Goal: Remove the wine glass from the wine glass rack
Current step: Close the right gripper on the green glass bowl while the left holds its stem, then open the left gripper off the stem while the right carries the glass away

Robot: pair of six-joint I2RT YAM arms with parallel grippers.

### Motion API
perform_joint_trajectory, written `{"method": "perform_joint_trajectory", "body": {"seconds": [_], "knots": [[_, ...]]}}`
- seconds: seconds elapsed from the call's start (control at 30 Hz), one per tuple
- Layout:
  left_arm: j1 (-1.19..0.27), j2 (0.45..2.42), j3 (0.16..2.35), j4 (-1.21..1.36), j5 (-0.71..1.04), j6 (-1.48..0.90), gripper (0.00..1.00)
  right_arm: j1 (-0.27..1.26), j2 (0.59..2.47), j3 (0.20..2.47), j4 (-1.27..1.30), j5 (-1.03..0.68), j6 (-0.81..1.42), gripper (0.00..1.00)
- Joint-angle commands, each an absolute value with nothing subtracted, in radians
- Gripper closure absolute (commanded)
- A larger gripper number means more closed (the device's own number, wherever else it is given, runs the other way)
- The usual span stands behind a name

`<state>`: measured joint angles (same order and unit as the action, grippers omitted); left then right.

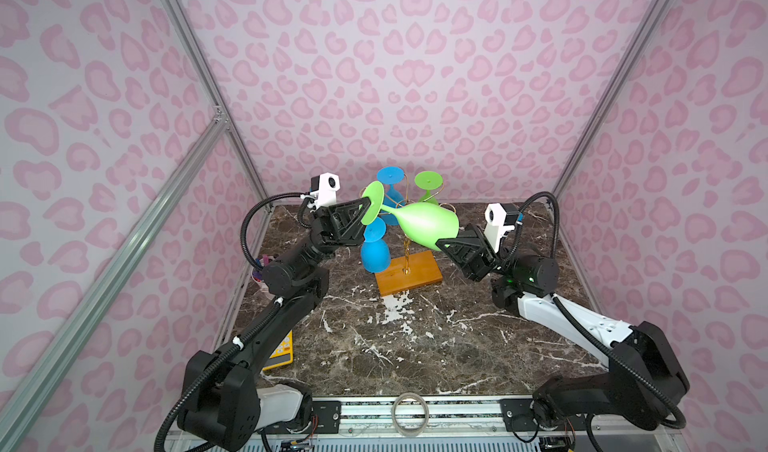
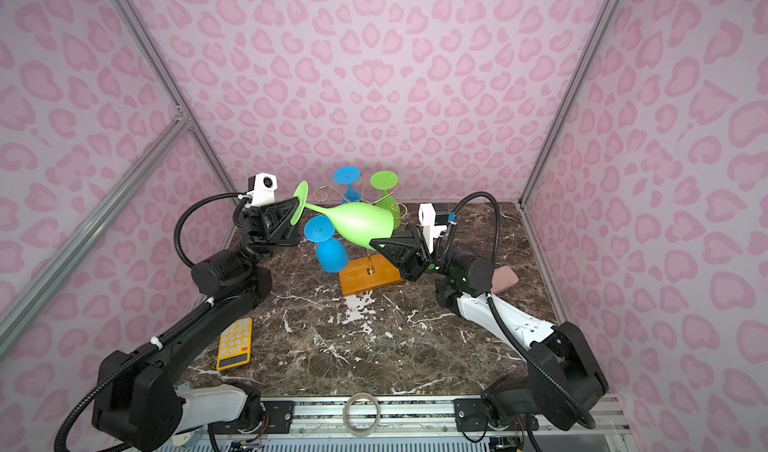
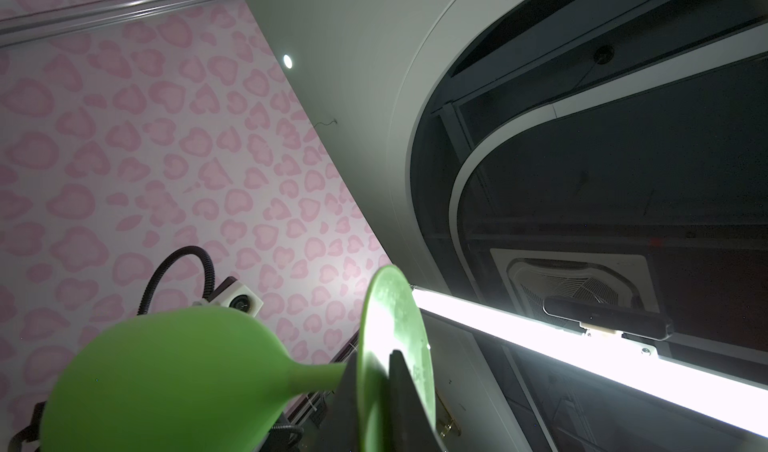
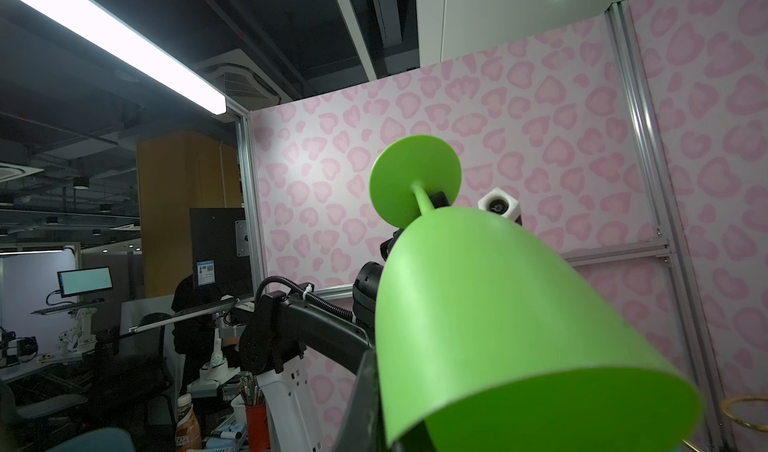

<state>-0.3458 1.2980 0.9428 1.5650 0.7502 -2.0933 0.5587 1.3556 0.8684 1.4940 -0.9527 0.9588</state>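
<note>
Brown marble table (image 2: pixel 374 358), pink heart-spotted walls (image 1: pixel 415 76) all round. A yellow calculator (image 2: pixel 235 343) lies flat near the left edge and a pink phone (image 2: pixel 506 279) is way over on the right. A clear tape roll (image 1: pixel 394 413) sits on the front rail (image 1: pixel 465 408). There's a small cup (image 1: pixel 261 279) by the left edge, contents hard to make out.

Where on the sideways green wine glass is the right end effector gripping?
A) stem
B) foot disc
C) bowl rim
C: the right end effector is shut on the bowl rim of the sideways green wine glass, far from its foot and stem.
</note>
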Motion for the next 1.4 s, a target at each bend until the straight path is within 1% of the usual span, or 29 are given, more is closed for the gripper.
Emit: {"method": "perform_joint_trajectory", "body": {"seconds": [0.0,0.1,0.2,0.27,0.37,0.47,0.5,0.57,0.6,0.63,0.67,0.7,0.77,0.87,0.9,1.03,1.13,1.27,1.37], "knots": [[-0.345,1.301,0.957,1.595,0.848,-2.333,0.66,0.559,1.287,0.862,1.332,-0.862,0.838,1.0],[-0.336,1.299,0.95,1.594,0.852,-2.328,0.52,0.559,1.197,0.859,1.168,-0.817,0.72,1.0],[-0.332,1.293,0.952,1.576,0.87,-2.309,0.43,0.56,1.127,0.871,1.036,-0.777,0.634,1.0],[-0.33,1.282,0.963,1.539,0.894,-2.278,0.34,0.56,1.09,0.88,0.96,-0.755,0.586,1.0],[-0.323,1.238,0.986,1.419,0.949,-2.174,0.17,0.56,1.038,0.911,0.802,-0.716,0.494,1.0],[-0.313,1.155,1.032,1.104,1.024,-1.919,0.09,0.555,0.987,0.97,0.575,-0.636,0.392,1.0],[-0.31,1.117,1.064,0.91,1.045,-1.768,0.07,0.55,0.971,1.007,0.472,-0.596,0.358,1.0],[-0.308,1.047,1.171,0.434,1.044,-1.393,0.05,0.536,0.952,1.078,0.295,-0.514,0.308,1.0],[-0.31,1.023,1.247,0.139,1.014,-1.22,0.04,0.516,0.95,1.128,0.18,-0.472,0.292,1.0],[-0.308,1.008,1.313,-0.012,0.975,-1.048,0.02,0.493,0.955,1.166,0.111,-0.463,0.287,1.0],[-0.306,0.998,1.338,-0.088,0.951,-0.981,0.01,0.466,0.962,1.2,0.051,-0.463,0.287,1.0],[-0.3,0.986,1.339,-0.091,0.944,-0.962,0.0,0.437,0.973,1.234,0.0,-0.464,0.292,1.0],[-0.284,0.968,1.336,-0.067,0.93,-0.949,0.02,0.38,0.994,1.295,-0.093,-0.474,0.299,1.0],[-0.267,0.94,1.339,-0.196,0.832,-0.804,0.02,0.327,1.039,1.399,-0.256,-0.456,0.276,1.0],[-0.266,0.927,1.37,-0.233,0.787,-0.751,0.03,0.322,1.056,1.438,-0.322,-0.43,0.254,1.0],[-0.265,0.851,1.351,-0.274,0.601,-0.585,0.03,0.318,1.135,1.594,-0.56,-0.306,0.171,1.0],[-0.266,0.801,1.297,-0.278,0.473,-0.497,0.03,0.314,1.202,1.67,-0.709,-0.246,0.122,1.0],[-0.265,0.727,1.234,-0.249,0.305,-0.392,0.03,0.315,1.287,1.75,-0.863,-0.165,0.078,1.0],[-0.265,0.686,1.205,-0.25,0.218,-0.325,0.03,0.315,1.343,1.804,-0.95,-0.14,0.053,1.0]]}}
